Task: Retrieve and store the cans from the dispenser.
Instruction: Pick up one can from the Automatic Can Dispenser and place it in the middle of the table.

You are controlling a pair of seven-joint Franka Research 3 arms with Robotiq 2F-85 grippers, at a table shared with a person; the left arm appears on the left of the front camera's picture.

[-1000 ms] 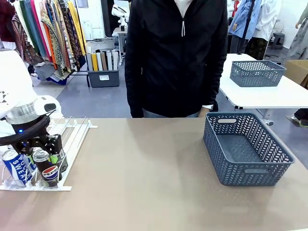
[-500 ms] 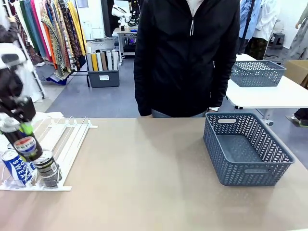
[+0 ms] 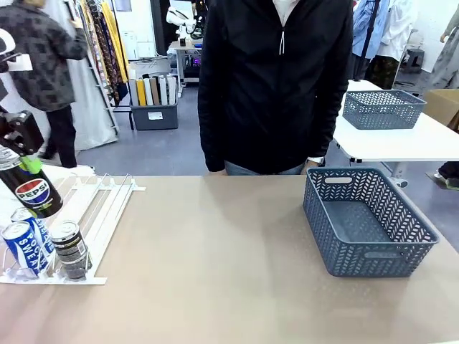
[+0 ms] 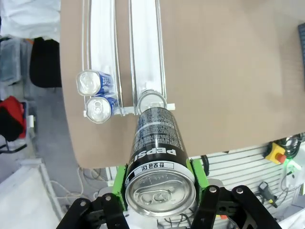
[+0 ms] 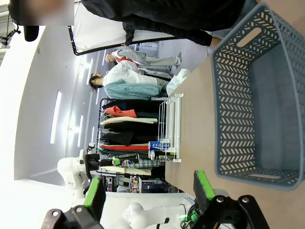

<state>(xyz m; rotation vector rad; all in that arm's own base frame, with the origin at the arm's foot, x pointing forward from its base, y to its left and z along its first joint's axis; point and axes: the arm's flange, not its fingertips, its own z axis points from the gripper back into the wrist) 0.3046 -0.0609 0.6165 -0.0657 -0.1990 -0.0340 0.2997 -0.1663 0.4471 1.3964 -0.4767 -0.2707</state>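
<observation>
Black Pepsi can (image 3: 34,192) clamped between the green pads of the left hand (image 3: 27,170), held in the air above the near, stoppered end of the dispenser (image 3: 109,206) and touching nothing else. In the left wrist view the can's (image 4: 158,157) silver lid faces the camera, so its long axis runs along the fingers, base pointing down at the dispenser (image 4: 147,43); from the front it is strongly tilted, lid end up toward picture left. Two blue Pocari cans (image 3: 23,247) and one more black can (image 3: 69,247) rest against the stoppers. The grey basket (image 3: 343,240), judged the storage place, sits well apart toward the robot's right across bare bench (image 3: 215,272). The right hand (image 5: 148,191), wide open and empty, hangs nearer that basket (image 5: 228,119).
</observation>
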